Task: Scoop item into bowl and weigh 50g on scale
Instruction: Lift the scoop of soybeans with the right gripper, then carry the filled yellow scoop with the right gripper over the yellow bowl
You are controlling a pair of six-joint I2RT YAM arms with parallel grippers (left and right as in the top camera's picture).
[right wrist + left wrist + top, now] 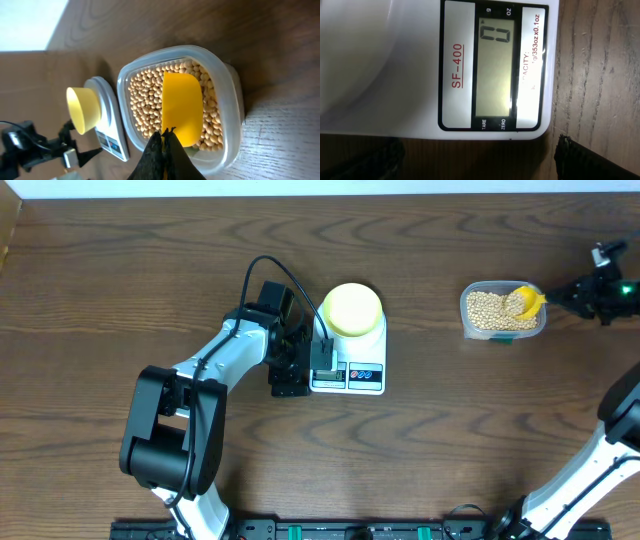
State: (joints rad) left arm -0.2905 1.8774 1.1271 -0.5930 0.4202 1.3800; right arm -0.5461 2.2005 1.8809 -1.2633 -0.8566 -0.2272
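Note:
The white scale (352, 370) carries the pale-yellow bowl (352, 310) on its far half. In the left wrist view the scale (395, 65) fills the upper left of the frame and its display (495, 65) reads 0. My left gripper (305, 370) is open, its fingers (570, 160) apart just off the scale's display edge, holding nothing. The tan beans (490, 310) fill a clear tub (235, 100) at the right. My right gripper (164, 134) is shut on the handle of the yellow scoop (182, 107), whose blade rests on the beans (145, 95). The bowl (82, 110) shows empty.
The left arm (200, 380) reaches in from the front left, with a black cable (280, 275) looping over it toward the scale. The right arm (600, 450) comes up along the right edge. Brown wood table (450, 440) lies all around.

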